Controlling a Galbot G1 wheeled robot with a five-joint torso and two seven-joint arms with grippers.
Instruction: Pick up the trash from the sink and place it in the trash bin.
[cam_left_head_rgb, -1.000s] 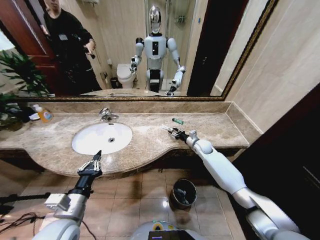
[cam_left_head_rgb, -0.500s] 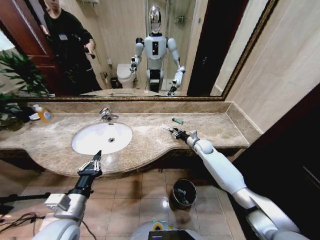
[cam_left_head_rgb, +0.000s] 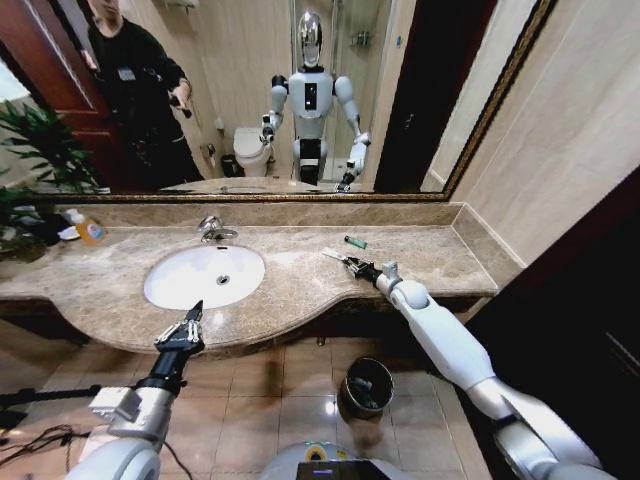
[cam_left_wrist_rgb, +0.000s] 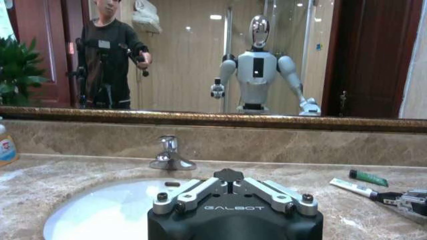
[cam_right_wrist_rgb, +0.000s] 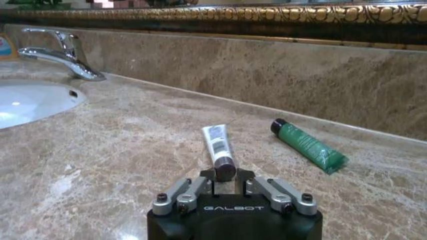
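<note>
A small white tube (cam_right_wrist_rgb: 217, 141) with a dark cap lies on the marble counter to the right of the sink (cam_left_head_rgb: 170, 290). My right gripper (cam_right_wrist_rgb: 225, 175) is closing on the tube's cap end, also seen from the head (cam_left_head_rgb: 352, 264). A dark green tube (cam_right_wrist_rgb: 308, 145) lies just beyond it near the back wall. The white basin shows no litter inside. My left gripper (cam_left_head_rgb: 181, 328) hangs shut at the counter's front edge, in front of the sink. The black trash bin (cam_left_head_rgb: 366, 386) stands on the floor below the counter.
A chrome faucet (cam_left_head_rgb: 212, 229) stands behind the basin. An orange soap bottle (cam_left_head_rgb: 89, 231) and a plant (cam_left_head_rgb: 35, 150) sit at the far left. A mirror runs along the back wall. A dark door frame bounds the right side.
My right gripper has edged slightly to the right along the counter at the white tube. The left arm has stayed still.
</note>
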